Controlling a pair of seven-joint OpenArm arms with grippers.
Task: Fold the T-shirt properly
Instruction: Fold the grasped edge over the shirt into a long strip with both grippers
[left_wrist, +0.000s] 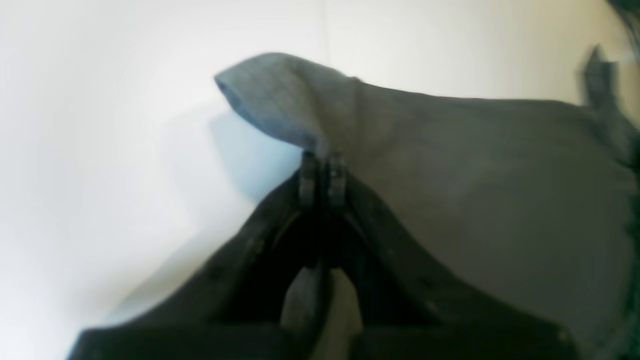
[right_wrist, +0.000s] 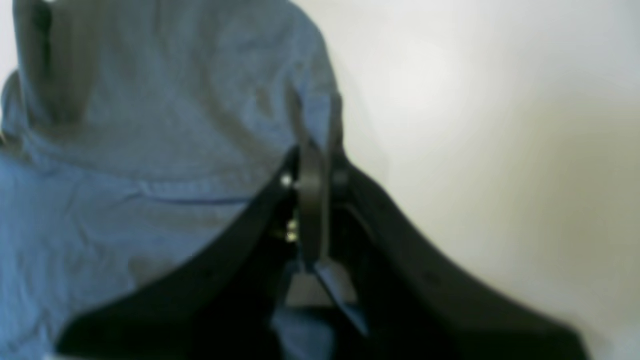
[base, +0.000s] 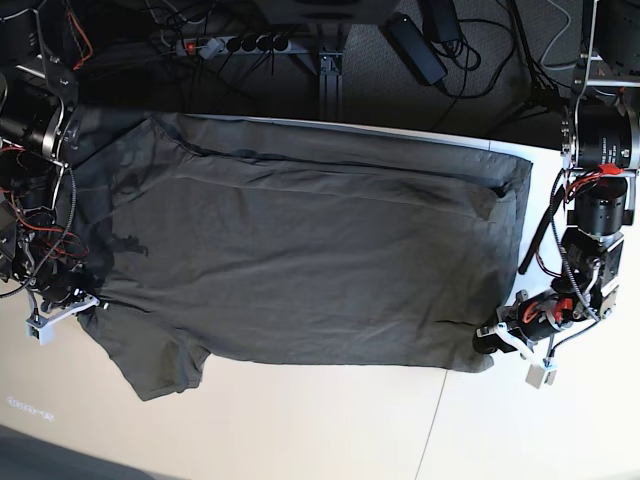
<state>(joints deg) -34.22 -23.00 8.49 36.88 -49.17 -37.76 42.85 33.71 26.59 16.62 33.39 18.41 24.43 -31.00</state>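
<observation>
Broadly, the T-shirt (base: 300, 260) lies spread across the white table (base: 330, 430), stretched between the two arms; the left gripper (left_wrist: 322, 172) has its jaws pressed together on a bottom corner of the fabric, which bunches just beyond its tips; the right gripper (right_wrist: 317, 175) likewise pinches the cloth, with the shirt spreading to one side of it.

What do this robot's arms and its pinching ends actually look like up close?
Both arms are built of black and metal-grey cylinder-shaped segments, with thin red and black cables looping in the open along them. The left gripper and the right gripper each end in two dark, flat, tapering jaws spreading from a wide black base. Small white parts sit near each wrist. No sleeves, covers or readable markings show.
</observation>
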